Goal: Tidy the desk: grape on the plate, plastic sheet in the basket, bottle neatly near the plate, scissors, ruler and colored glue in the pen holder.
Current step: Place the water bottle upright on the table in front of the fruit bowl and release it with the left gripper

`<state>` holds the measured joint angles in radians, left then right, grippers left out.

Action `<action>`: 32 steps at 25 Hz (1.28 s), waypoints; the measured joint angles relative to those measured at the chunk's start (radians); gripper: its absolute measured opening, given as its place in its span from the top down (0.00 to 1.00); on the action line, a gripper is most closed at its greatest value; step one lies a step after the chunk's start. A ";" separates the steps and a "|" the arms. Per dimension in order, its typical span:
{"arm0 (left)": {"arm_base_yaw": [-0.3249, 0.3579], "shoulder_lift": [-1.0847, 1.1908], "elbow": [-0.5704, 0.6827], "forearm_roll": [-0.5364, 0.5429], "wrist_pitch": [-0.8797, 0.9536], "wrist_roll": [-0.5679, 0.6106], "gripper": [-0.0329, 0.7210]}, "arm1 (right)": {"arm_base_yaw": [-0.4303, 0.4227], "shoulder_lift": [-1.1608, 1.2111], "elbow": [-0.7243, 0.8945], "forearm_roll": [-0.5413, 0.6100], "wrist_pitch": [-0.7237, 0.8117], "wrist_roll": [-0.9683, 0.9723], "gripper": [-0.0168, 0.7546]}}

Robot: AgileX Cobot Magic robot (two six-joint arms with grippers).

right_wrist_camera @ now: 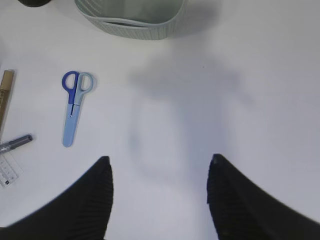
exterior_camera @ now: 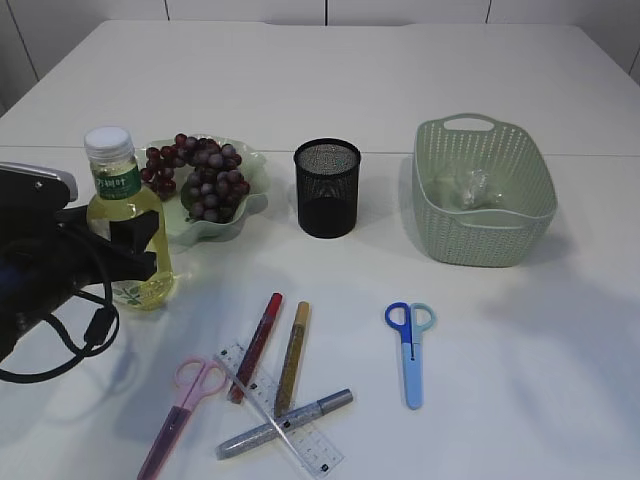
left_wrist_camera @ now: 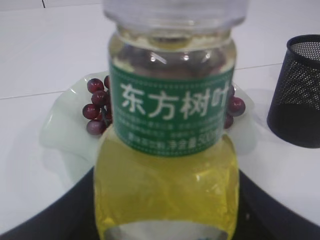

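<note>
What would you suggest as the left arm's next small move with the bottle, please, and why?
Probably open the left end effector and back away. It grips the bottle, which stands upright on the table right beside the plate of grapes, so that step looks done. The scissors, ruler and glue pens are not yet in the pen holder.

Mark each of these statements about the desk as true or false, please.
1. The grapes lie on the plate. True.
2. The pen holder already holds the blue scissors. False: the blue scissors lie on the table.
3. The left pincer is around the bottle. True.
4. The right pincer holds a glue pen. False: it is open and holds nothing.
5. The basket is left of the pen holder. False: it stands on the right.
</note>
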<state>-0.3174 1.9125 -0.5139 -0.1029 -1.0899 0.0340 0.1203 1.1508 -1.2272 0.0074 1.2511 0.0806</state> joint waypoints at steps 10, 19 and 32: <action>0.000 0.000 0.000 0.002 0.000 0.000 0.39 | 0.000 0.000 0.000 -0.007 0.000 0.000 0.37; 0.000 0.000 0.000 0.004 0.000 0.000 0.27 | 0.000 0.000 0.000 -0.013 0.000 0.000 0.37; 0.000 0.000 0.021 0.002 -0.024 0.000 0.24 | 0.000 0.000 0.000 -0.013 0.000 -0.002 0.37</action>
<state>-0.3174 1.9125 -0.4929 -0.1007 -1.1140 0.0340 0.1203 1.1508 -1.2272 -0.0054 1.2511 0.0787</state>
